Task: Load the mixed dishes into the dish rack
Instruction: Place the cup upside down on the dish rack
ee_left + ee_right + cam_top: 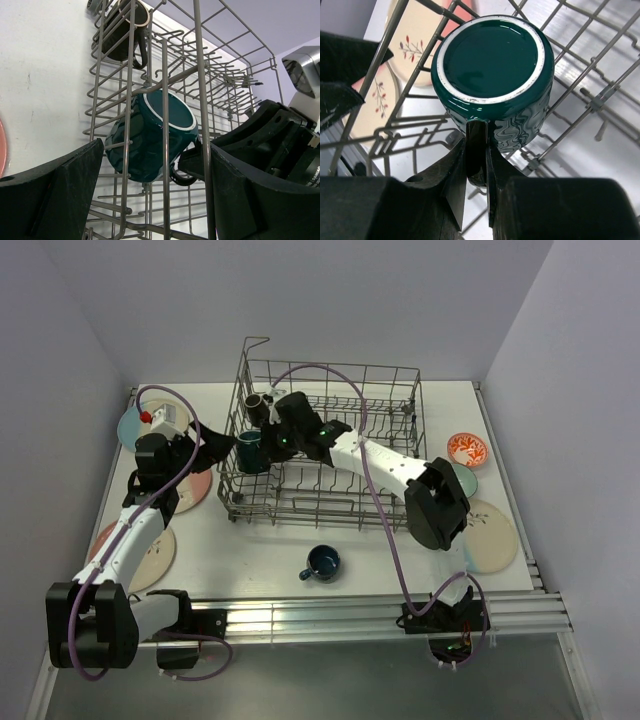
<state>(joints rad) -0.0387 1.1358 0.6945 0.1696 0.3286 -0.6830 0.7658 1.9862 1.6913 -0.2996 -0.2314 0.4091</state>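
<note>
White table, lilac walls, and nearest to us a dark blue mug stands alone in front of the dish rack. A cream-and-pink plate lies off to the left and a cream plate to the right. Inside the rack's left end we see the right gripper clenched on the handle of the teal mug, tilted among the tines with its base showing. Just outside that wall the left gripper hangs spread wide, holding nothing. Further back, a dark mug sits in the far left corner.
</note>
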